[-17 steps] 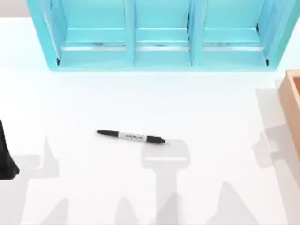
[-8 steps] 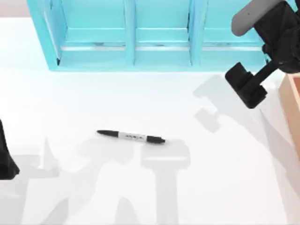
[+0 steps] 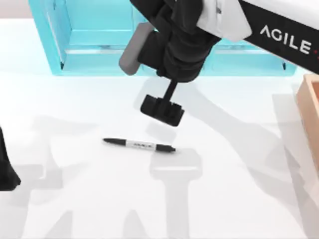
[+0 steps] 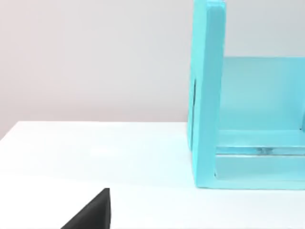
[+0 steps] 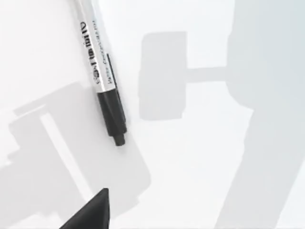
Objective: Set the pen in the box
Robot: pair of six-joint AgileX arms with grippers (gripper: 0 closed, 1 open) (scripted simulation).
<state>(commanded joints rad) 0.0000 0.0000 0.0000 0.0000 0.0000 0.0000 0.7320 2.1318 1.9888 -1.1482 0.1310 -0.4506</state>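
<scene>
The left gripper point(image 3: 7, 174) sits parked at the table's point(image 3: 239, 199) left edge. The pen point(image 3: 139, 145) lies flat mid-table (tip pointing left). Just beyond it hangs the right gripper point(image 3: 162, 110); whether its fingers are parted cannot be told. The box point(image 3: 310, 107) stands at the right edge, the turquoise shelf unit point(image 3: 99, 59) farthest back.

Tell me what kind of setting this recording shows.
Most likely a real tabletop test scene, not a rendered one: a plain white table, a turquoise shelf unit, a tan box, and a pen lying below the right gripper.
</scene>
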